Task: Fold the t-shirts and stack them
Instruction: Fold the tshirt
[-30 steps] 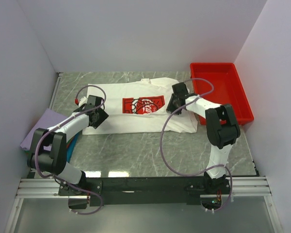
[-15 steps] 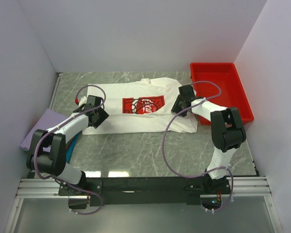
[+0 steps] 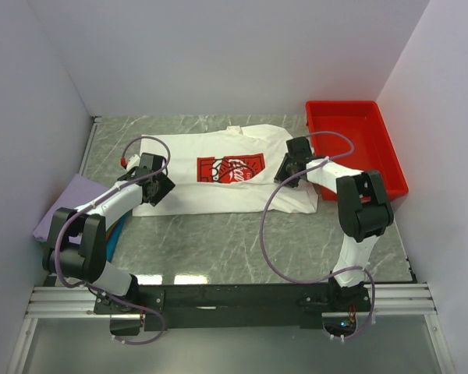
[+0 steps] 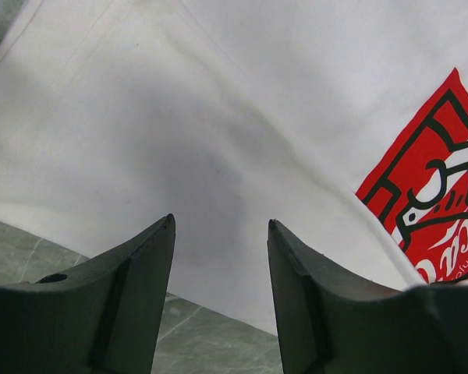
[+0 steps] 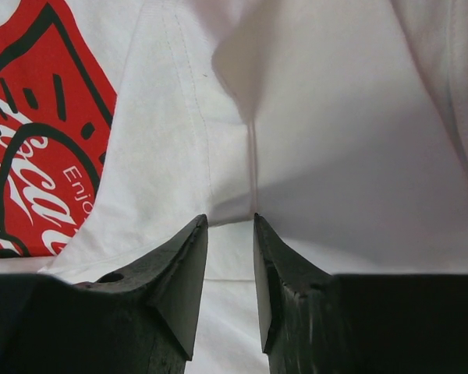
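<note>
The white cloth t-shirt (image 3: 210,195) with the red rectangular chest print (image 3: 230,168) is lying partly folded, its near side folded over part of the print, pretty much in the middle of the grey marble-look table (image 3: 218,241). The left gripper (image 4: 221,226) is parked over the shirt's left end. In its wrist view the two dark fingers (image 4: 132,296) stand well apart with only plain white cloth showing through the gap. Nothing is between them, so that claw is holding nothing. The shirt's edge and a bit of bare table sit just under the fingertips, and the red print peeks in on the right. The right gripper (image 5: 230,222) is over the shirt's right part, between the print and the red rectangular plastic tray (image 3: 363,144) at the far right corner of the table. Its fingers leave only a narrow slot. A puckered crease in the cloth runs straight down to that slot, but whether any fabric is actually pinched in there can't be told from these shots. Off to the left, by the wall, there's a folded lavender cloth shirt (image 3: 66,206), well apart from the white one. A sliver of blue cloth (image 3: 119,227) pokes out beside it, partly hidden by the left arm.
</note>
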Controlling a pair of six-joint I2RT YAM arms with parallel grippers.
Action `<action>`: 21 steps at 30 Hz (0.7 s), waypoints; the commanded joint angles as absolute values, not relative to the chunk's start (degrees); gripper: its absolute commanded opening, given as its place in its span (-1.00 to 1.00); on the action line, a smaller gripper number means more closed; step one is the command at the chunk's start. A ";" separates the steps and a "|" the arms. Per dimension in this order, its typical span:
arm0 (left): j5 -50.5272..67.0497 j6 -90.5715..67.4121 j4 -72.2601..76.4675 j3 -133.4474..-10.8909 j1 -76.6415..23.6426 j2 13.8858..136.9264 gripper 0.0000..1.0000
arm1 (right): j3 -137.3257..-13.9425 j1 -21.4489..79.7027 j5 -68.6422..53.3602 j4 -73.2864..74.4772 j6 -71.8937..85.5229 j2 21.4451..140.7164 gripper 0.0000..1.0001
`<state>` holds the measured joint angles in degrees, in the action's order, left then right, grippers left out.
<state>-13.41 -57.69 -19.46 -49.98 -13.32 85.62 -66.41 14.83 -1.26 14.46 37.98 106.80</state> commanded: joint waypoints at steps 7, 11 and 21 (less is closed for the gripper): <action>-14.24 -57.04 -18.37 -49.83 -13.54 83.85 0.13 | -70.57 14.68 -1.05 13.80 37.88 109.42 -0.59; -14.41 -57.04 -18.46 -49.83 -13.54 83.94 0.13 | -71.98 14.85 -1.05 14.50 37.71 109.51 -0.88; -14.59 -56.78 -18.54 -49.92 -13.54 84.29 0.13 | -82.16 16.61 -0.88 18.98 35.69 112.84 -1.00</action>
<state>-13.52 -57.69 -19.46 -49.93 -13.32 85.62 -77.71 15.42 -1.54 17.61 37.04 111.15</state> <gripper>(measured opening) 0.565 0.007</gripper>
